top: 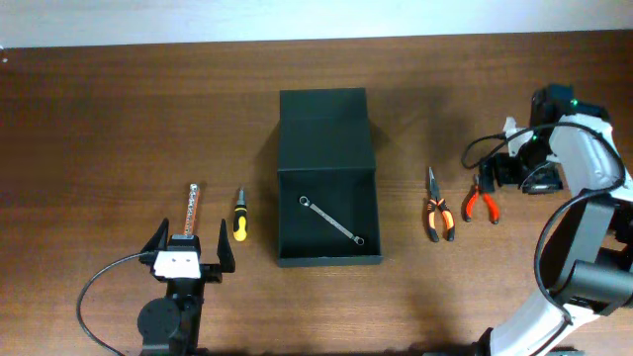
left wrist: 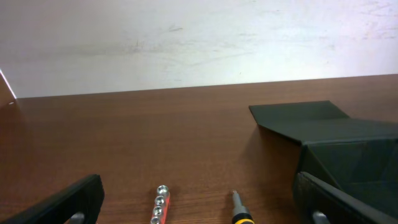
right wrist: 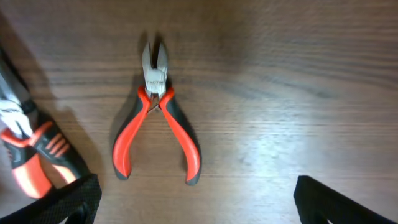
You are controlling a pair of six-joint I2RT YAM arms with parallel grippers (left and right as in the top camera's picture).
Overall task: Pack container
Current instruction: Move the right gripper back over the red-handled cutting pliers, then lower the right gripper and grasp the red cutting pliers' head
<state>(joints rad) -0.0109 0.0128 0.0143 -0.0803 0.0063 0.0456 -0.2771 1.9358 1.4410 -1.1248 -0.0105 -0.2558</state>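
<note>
While the container [top: 326, 148] sits open at frame centre with one wrench [top: 331, 220] inside, my left end effector [top: 191, 243] and right end effector [right wrist: 196, 200] are wide open and empty; screwdriver [top: 239, 218], metal bar [top: 192, 208], pliers [top: 439, 210] and cutters [right wrist: 155, 118] wait unpacked on the counter [top: 99, 119].

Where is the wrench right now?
Overhead view: the wrench lies diagonally on the floor of the open container, mid-table, screwdriver to its left, pliers to its right.

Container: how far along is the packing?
Done: wrench lies in the open container. In hand: nothing; left pincer and right pincer open, the right above the red cutters. Left to pack: cutters, orange pliers, screwdriver, metal bar.
</note>
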